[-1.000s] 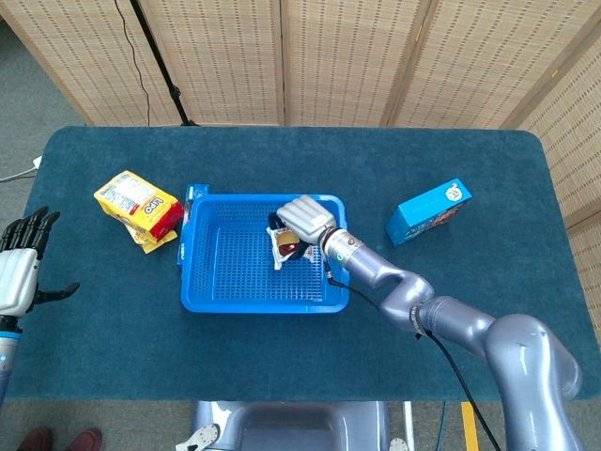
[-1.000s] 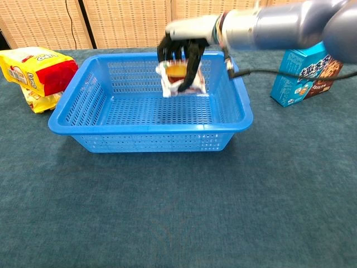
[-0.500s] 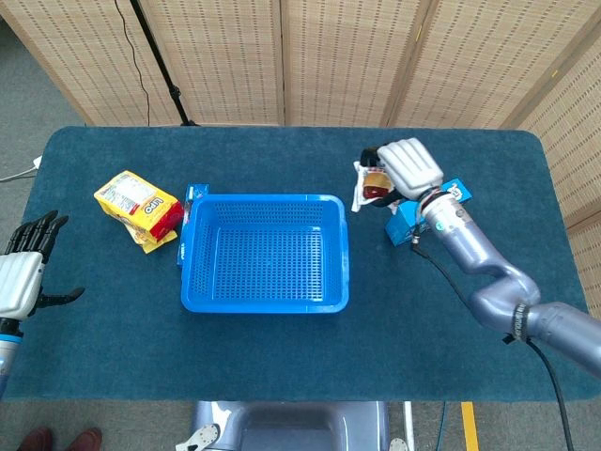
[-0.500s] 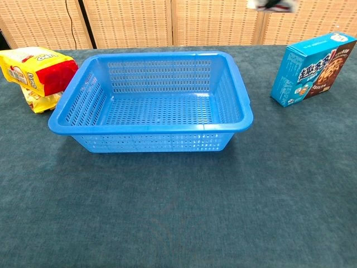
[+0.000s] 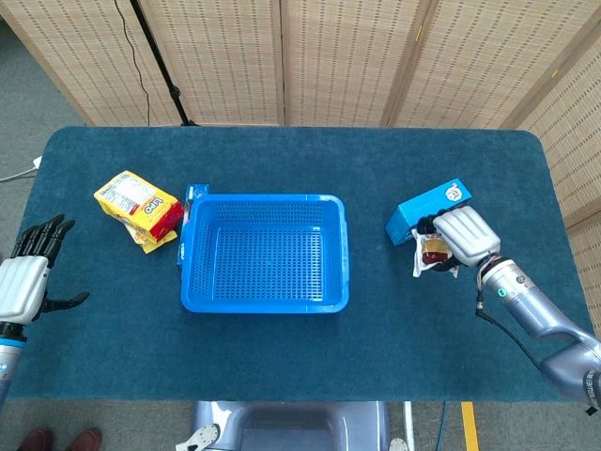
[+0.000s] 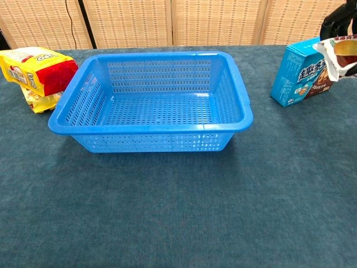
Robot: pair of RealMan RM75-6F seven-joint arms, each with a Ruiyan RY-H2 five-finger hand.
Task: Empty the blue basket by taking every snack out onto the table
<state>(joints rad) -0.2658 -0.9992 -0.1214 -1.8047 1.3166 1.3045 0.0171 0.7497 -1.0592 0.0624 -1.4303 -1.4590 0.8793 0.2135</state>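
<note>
the right hand [image 5: 462,237] grasps a snack packet [image 5: 432,252] just right of the blue basket [image 5: 264,254], beside the blue box [image 5: 427,211]. the left hand [image 5: 26,279] hangs released, fingers spread, well left of the basket, near the yellow bag [image 5: 138,204].

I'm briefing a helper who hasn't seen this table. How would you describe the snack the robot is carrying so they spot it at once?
Start at the blue basket in the middle of the table and look to its right, past the upright blue box. Just beside that box, the right hand holds a small white-edged packet with a brown and red picture. Unlike the box and the yellow bags on the far left, it is in a hand.
</note>
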